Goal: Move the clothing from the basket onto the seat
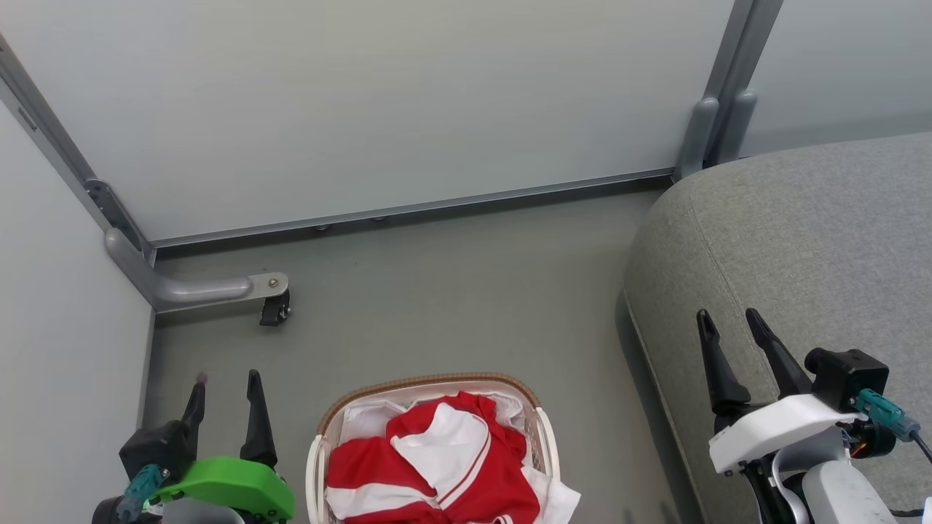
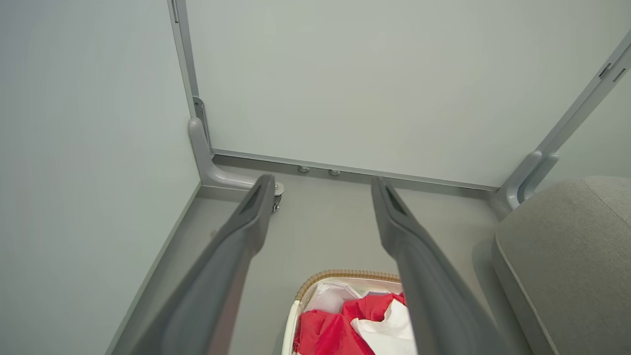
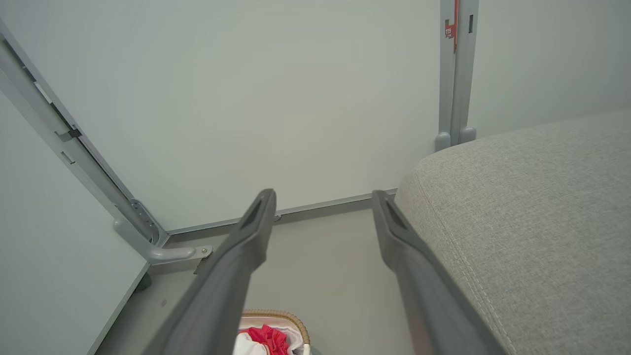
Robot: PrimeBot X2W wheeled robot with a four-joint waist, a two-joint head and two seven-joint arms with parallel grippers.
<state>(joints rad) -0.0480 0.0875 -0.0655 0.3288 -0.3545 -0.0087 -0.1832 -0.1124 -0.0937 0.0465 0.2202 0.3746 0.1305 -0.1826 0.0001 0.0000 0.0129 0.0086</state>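
Grey floor (image 1: 451, 291), pale partition walls (image 1: 364, 94), grey seat (image 1: 801, 240).

The bottom edge of the head view cuts off the near end of the basket (image 1: 429, 380) and the clothing (image 1: 437, 466) in it. The seat (image 1: 801, 240) runs off the right and bottom edges. In the left wrist view a finger (image 2: 434, 296) of the left gripper (image 2: 323, 181) covers the basket's right side. A red label (image 3: 448, 32) on a post (image 3: 456, 84) is too small to read.
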